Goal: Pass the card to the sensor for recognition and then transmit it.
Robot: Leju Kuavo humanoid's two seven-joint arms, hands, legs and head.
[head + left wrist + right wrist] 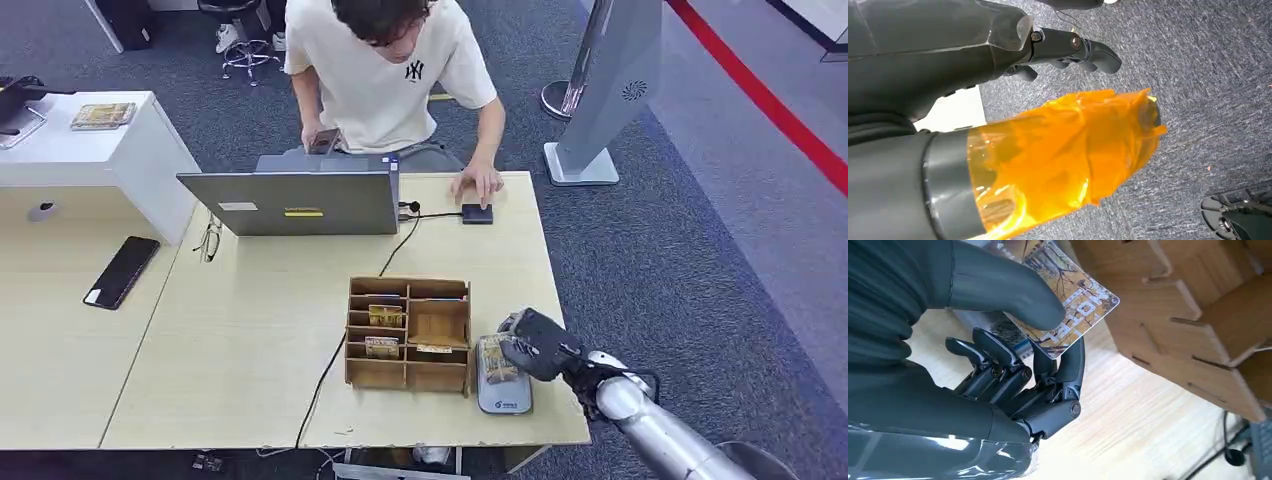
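Head cam high, facing down; wrist cams close; organizer (408,333) shared.

Rack and sensor at the near edge of the surface (250,340), laptop and person at the far edge.

The rack (408,333) stands near the front edge, with cards in its left compartments. Just right of it lies the sensor (503,392), and over the sensor sits the right hand (535,345), pinching a card (1068,300) between thumb and fingers (1070,362). A cable (335,360) runs from the front edge past the rack toward the laptop (300,200) at the back. Right of the laptop lies a small box (477,213) under the person's (385,70) hand. A phone (122,271) lies far left.
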